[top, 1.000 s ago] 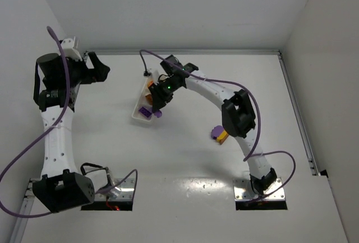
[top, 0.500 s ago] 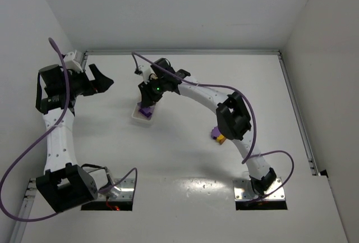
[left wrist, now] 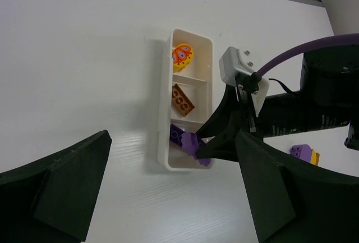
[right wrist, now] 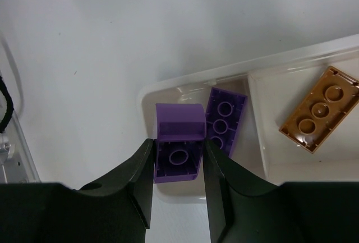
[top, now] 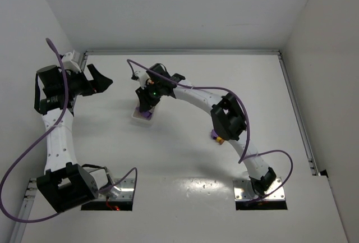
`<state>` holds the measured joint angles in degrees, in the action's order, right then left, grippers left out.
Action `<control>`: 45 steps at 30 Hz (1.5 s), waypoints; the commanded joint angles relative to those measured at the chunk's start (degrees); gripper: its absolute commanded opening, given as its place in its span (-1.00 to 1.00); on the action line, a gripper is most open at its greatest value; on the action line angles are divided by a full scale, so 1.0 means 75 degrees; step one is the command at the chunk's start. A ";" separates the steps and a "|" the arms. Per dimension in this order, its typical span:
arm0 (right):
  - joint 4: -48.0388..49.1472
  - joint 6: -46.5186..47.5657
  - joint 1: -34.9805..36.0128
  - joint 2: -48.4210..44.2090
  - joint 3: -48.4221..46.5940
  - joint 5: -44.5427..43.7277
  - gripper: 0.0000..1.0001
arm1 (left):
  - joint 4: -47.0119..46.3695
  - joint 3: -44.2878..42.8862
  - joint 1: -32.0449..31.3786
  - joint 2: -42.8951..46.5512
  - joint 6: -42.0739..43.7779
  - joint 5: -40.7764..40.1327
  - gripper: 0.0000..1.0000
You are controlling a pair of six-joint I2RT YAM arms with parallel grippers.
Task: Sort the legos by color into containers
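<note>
My right gripper [right wrist: 178,145] is shut on a purple lego [right wrist: 178,142] and holds it just above the end compartment of the white tray of containers [right wrist: 263,63]. Another purple lego [right wrist: 226,120] lies flat in that compartment. A brown-orange lego [right wrist: 320,108] lies in the middle one and a yellow lego [left wrist: 182,55] in the far one. In the top view my right gripper [top: 147,105] hangs over the tray [top: 138,115]. My left gripper [left wrist: 168,198] stands open and empty, well left of the tray [left wrist: 164,108].
A loose purple lego beside a yellow one [left wrist: 305,153] sits on the table right of the tray, half hidden under my right arm [top: 227,119] in the top view. The table's back rail [top: 185,52] runs behind the tray.
My right gripper has carried the purple lego leftward from beside the tray to above its end compartment. The left arm has shifted only slightly.
</note>
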<state>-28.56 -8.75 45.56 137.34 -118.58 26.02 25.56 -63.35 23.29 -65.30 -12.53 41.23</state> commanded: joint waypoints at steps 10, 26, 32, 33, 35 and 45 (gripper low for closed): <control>0.0093 0.0183 0.0077 -0.0007 -0.0337 -0.0083 0.30 | -0.0373 0.0021 0.0094 0.0046 0.0007 0.0291 1.00; -0.0187 0.0462 -0.1502 -0.4082 0.1547 -0.1077 0.44 | -0.2482 0.0806 0.0143 0.0399 -0.1434 0.1405 1.00; -0.0716 0.0605 -0.3377 -0.6168 0.4112 -0.1651 0.44 | -0.1477 0.0222 -0.2281 -0.0608 0.0285 0.0693 0.97; -0.0623 0.0605 -0.3635 -0.6496 0.4499 -0.1769 0.44 | -0.1243 0.0070 -0.2691 -0.0981 0.0648 0.0585 0.97; -0.0622 0.0698 -0.4373 -0.7457 0.5519 -0.2189 0.44 | -0.0553 -0.0458 -0.3875 -0.1451 0.1630 0.0351 0.97; -0.0775 0.0944 -0.7069 -1.0281 0.8438 -0.2133 0.51 | 0.2239 -0.3329 -0.8130 -0.5224 0.6098 -0.0679 1.00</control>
<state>-35.42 -2.87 -4.40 66.19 -57.23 10.28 34.41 -84.40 -32.58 -101.36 18.68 38.76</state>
